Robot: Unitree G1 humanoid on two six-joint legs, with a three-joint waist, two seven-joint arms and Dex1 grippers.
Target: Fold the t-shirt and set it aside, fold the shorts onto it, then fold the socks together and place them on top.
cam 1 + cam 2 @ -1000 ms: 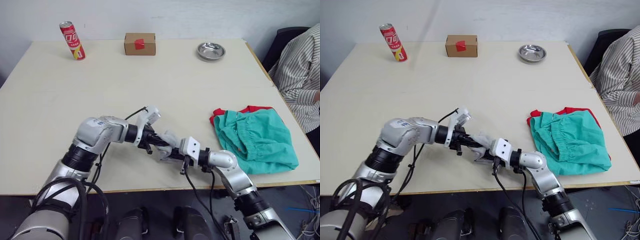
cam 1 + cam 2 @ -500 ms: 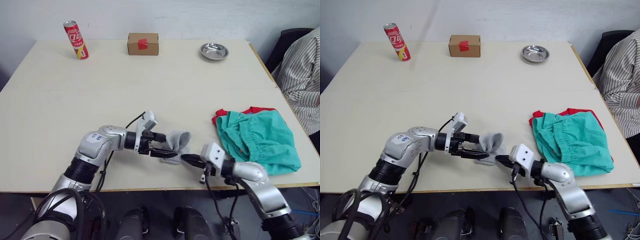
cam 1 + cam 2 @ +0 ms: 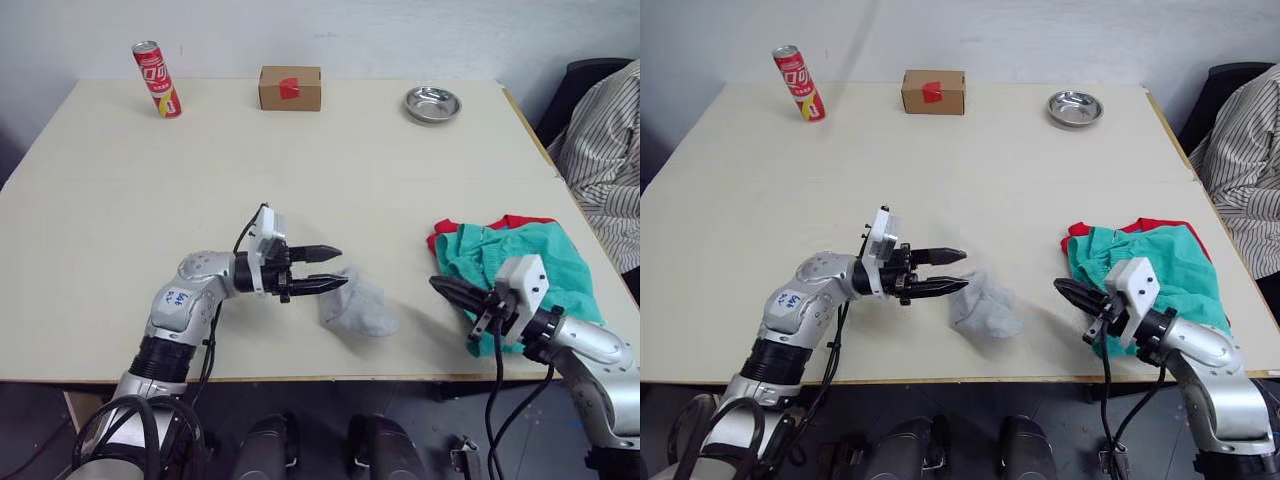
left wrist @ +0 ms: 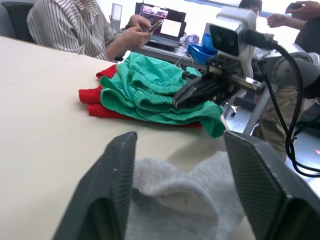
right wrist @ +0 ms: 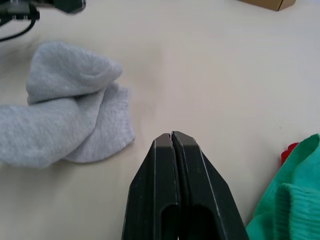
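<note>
Grey socks (image 3: 358, 309) lie in a soft little heap on the tan table (image 3: 150, 190), close to its front edge. One sock is bunched over the other, and nothing is touching them.

To the left of the socks is the left gripper (image 3: 325, 268). Its two black fingers are spread apart with nothing between them. The tips point at the socks and sit just beside the heap, a little above it. In the left wrist view the heap lies low between the two wide fingers (image 4: 116, 175).

To the right of the socks is the right gripper (image 3: 447, 291). Its fingers are pressed tight together and hold nothing. It points back toward the socks, with bare table between its tip and the heap.

Farther right of the socks are the teal-green shorts (image 3: 510, 265). They lie crumpled on top of the red t-shirt (image 3: 507, 220). Just a thin red strip of the t-shirt peeks out along the far side and the left corner of the shorts. The right gripper sits just in front of this pile.

Far behind the socks, along the back edge of the table, stand a red can (image 3: 156, 78), a small brown box (image 3: 290, 87) with a red patch, and a shiny metal bowl (image 3: 432, 103). A person in a striped shirt (image 3: 605, 160) sits by the table past the shorts.
</note>
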